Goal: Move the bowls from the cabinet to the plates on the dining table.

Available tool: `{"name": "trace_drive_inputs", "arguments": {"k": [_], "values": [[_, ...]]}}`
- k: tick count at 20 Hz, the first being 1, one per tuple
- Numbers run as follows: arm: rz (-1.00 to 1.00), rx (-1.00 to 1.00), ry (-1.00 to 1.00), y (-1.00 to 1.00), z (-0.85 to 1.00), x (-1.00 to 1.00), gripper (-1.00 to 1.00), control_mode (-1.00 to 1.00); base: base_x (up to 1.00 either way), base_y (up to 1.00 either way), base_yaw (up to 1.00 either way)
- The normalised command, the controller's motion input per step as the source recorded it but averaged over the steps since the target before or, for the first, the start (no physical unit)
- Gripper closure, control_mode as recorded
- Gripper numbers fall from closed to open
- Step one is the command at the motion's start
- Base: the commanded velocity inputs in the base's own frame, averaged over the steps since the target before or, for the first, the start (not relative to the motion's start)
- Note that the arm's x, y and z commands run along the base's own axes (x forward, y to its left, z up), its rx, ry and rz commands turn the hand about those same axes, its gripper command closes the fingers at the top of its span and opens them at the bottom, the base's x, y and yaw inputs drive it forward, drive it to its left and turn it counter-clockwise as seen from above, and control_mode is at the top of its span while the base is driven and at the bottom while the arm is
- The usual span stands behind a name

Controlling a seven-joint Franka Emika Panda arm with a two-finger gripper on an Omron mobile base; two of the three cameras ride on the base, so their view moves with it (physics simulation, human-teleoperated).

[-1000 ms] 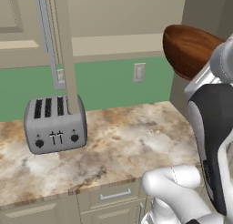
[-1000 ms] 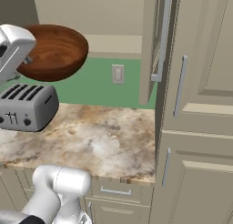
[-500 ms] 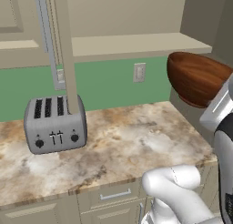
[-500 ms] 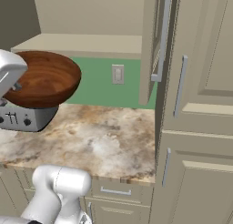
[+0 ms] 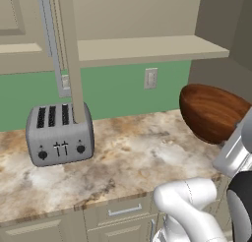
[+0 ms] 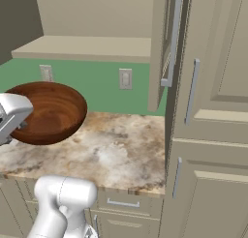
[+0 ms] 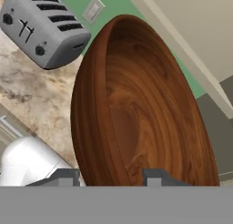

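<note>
1. The gripper (image 7: 109,177) pinches the rim of the reddish-brown bowl (image 7: 136,109), one finger outside the wall and one inside, so the bowl hangs tilted.
2. The bowl is carried in the air above the stone worktop (image 5: 128,157), clear of the cabinet shelf (image 5: 147,46).
3. The bowl is deep, round and glossy, with wood-like streaks.
4. The toaster (image 5: 59,133) is a boxy metallic grey; the worktop is mottled beige-brown.

Your glossy white rounded arm links (image 5: 189,206), dark grey joint section (image 5: 240,206), boxy pale-grey wrist housing (image 6: 12,117) (matte finish), small grey fingertips (image 7: 157,176).
</note>
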Motion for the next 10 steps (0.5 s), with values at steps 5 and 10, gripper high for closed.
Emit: {"name": "trace_drive_inputs", "arguments": {"k": [5, 10], "values": [[0.0, 0.0, 0.0, 0.0, -0.01, -0.01, 1.0, -1.0, 0.0, 0.0, 0.0], [0.0, 0.0, 0.0, 0.0, 0.0, 0.0, 1.0, -1.0, 0.0, 0.0, 0.0]]}}
